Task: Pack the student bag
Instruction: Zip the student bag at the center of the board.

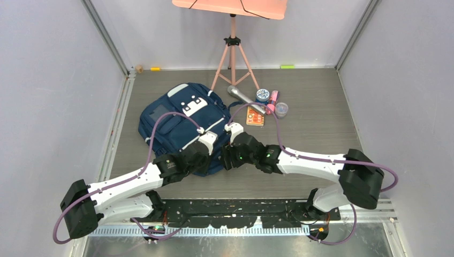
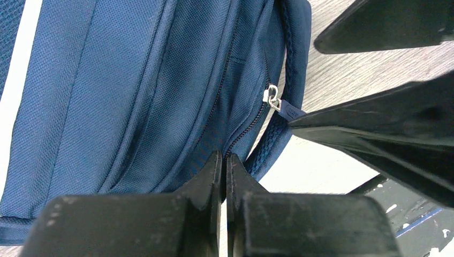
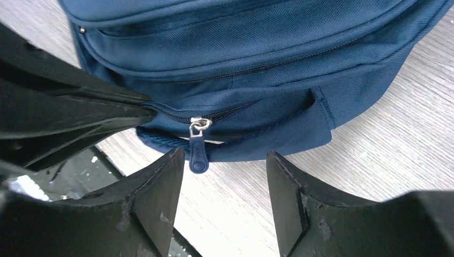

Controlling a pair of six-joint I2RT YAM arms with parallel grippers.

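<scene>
The student bag (image 1: pixel 179 115), navy blue with white trim, lies flat left of the table's middle, and both grippers meet at its near edge. My left gripper (image 2: pixel 224 160) is shut, its tips pinching the bag's fabric (image 2: pixel 160 96) beside the closed zipper. My right gripper (image 3: pixel 225 155) stands open just off that edge. The blue zipper pull (image 3: pixel 197 155) hangs free from its silver slider close to the left finger (image 3: pixel 160 187), touched by neither finger. In the left wrist view, the pull (image 2: pixel 289 111) lies at the tip of the right gripper's lower finger (image 2: pixel 385 134).
Right of the bag lie a silver cylinder (image 1: pixel 243 98), a blue-and-white round tin (image 1: pixel 262 95), a pink bottle (image 1: pixel 272 101), a clear round container (image 1: pixel 281 110) and an orange card (image 1: pixel 255 118). A pink tripod (image 1: pixel 232 59) stands behind them. Grey walls enclose the table.
</scene>
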